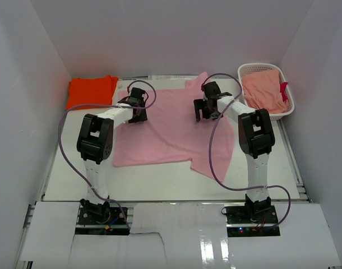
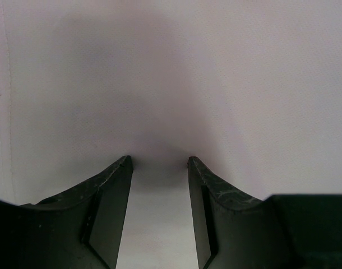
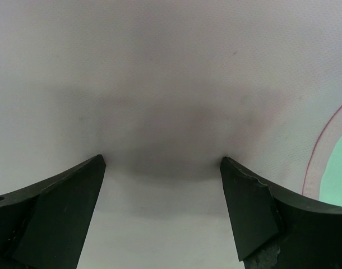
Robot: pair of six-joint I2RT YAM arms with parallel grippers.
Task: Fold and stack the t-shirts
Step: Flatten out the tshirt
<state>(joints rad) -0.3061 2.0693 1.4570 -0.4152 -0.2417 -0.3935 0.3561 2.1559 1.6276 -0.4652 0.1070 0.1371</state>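
A light pink t-shirt [image 1: 171, 134] lies spread over the middle of the table, one sleeve reaching toward the back. A bright orange t-shirt [image 1: 91, 91] rests folded at the back left. My left gripper [image 1: 138, 115] points down on the pink shirt's left part. In the left wrist view it [image 2: 158, 162] is open, its tips down on the pink cloth [image 2: 171, 84] with nothing between them. My right gripper [image 1: 206, 115] is over the shirt's right part. In the right wrist view it [image 3: 162, 161] stands wide open on the cloth [image 3: 160, 84], close to a hem [image 3: 314, 162].
A white lattice basket [image 1: 260, 66] at the back right holds a salmon-pink cloth [image 1: 263, 89] with a red tag. White walls close in the table on three sides. Bare table [image 1: 160, 182] lies in front of the shirt.
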